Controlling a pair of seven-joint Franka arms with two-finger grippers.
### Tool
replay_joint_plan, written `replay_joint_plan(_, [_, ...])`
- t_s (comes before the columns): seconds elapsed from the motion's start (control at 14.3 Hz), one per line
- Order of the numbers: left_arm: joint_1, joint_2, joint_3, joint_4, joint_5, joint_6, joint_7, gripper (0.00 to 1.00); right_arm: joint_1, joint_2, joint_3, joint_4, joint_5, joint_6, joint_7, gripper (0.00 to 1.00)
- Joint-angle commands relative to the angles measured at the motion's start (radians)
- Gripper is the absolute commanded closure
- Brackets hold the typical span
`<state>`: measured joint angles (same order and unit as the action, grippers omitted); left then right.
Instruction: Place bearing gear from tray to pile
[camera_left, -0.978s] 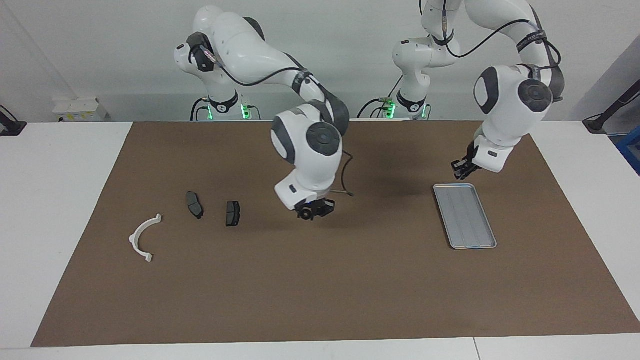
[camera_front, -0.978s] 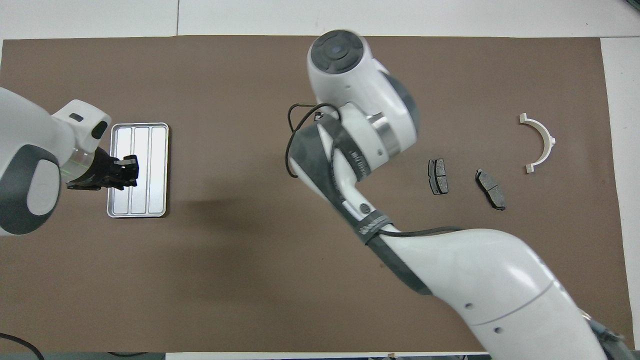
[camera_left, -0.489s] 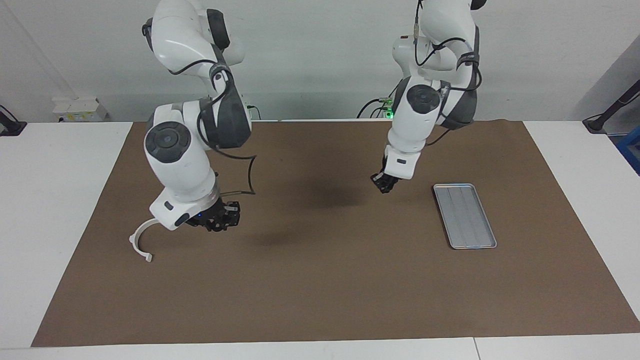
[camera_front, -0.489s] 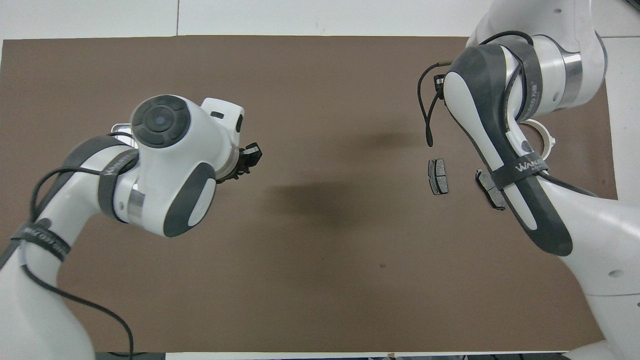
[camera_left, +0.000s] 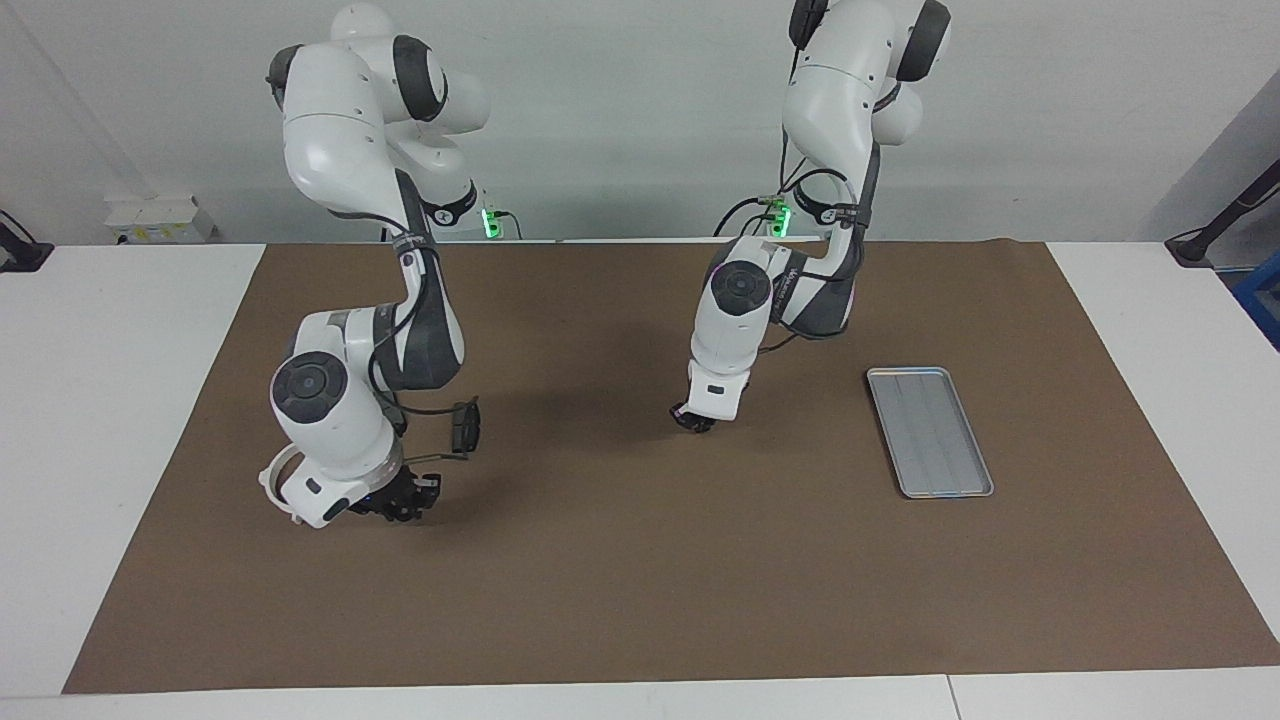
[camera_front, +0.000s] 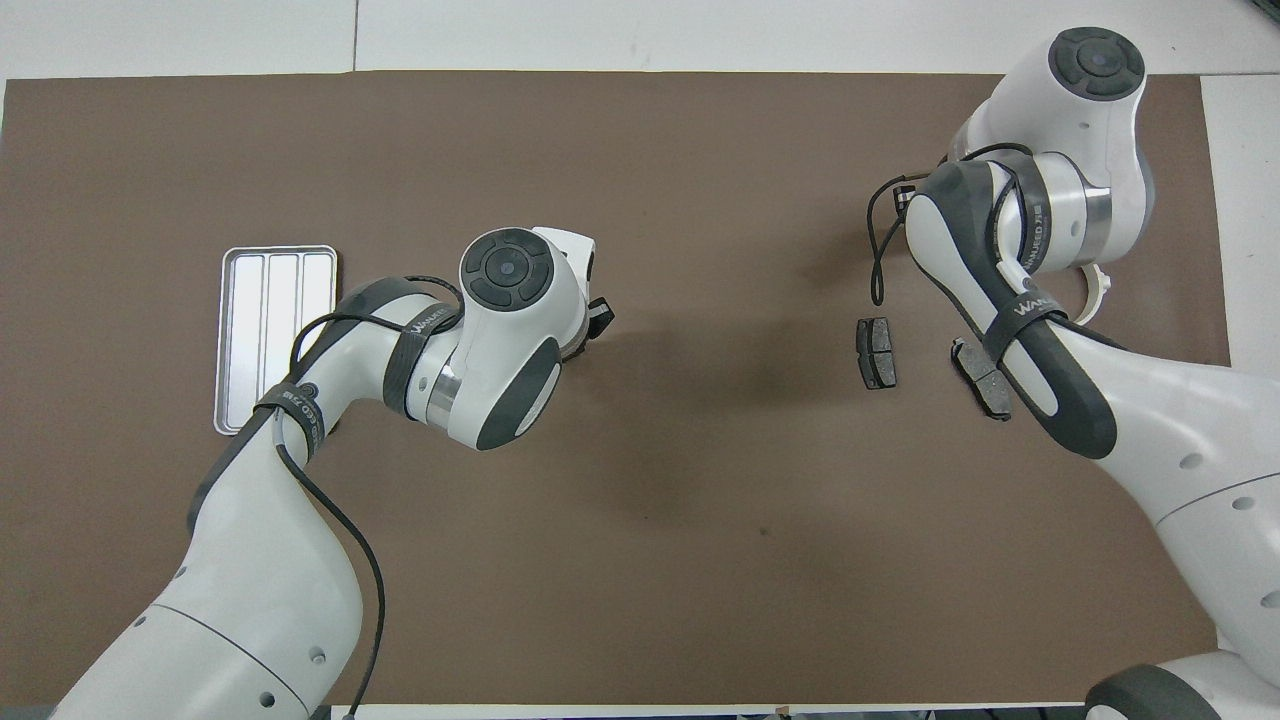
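Observation:
The silver tray (camera_left: 930, 432) lies empty toward the left arm's end of the mat; it also shows in the overhead view (camera_front: 275, 340). The pile lies toward the right arm's end: a white bracket (camera_left: 272, 482), mostly hidden by the right arm, and a dark brake pad (camera_left: 463, 428). The overhead view shows both brake pads (camera_front: 876, 352) (camera_front: 981, 378) and a bit of the bracket (camera_front: 1101, 288). My right gripper (camera_left: 400, 498) hangs low over the mat beside the bracket. My left gripper (camera_left: 697, 421) is low over the middle of the mat. No bearing gear can be made out.
The brown mat (camera_left: 640, 580) covers most of the white table. A small white box (camera_left: 160, 218) sits at the table's edge near the right arm's base.
My right gripper has swung from the middle of the mat over the brake pads to beside the bracket. My left gripper has moved from over the tray to the middle of the mat.

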<state>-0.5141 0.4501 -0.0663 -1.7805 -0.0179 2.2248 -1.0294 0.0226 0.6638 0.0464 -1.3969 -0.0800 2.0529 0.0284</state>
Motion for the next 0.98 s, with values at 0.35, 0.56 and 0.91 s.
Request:
replay_joint_plan(0.35, [-0.001,-0.036,0.005,-0.066,0.018,0.032,-0.008,0.02,-0.05,0.027,0.018,-0.092,-0.015,0.216,-0.108,1.0])
replay_joint_plan(0.56, [0.014,-0.057,0.008,-0.005,0.059,-0.117,0.003,0.0,-0.033,0.022,0.018,-0.082,-0.011,0.172,-0.097,0.7])
replay_joint_plan(0.91, [0.218,-0.298,0.005,-0.077,0.059,-0.314,0.282,0.0,0.039,-0.053,0.015,-0.027,-0.011,-0.046,0.026,0.0])
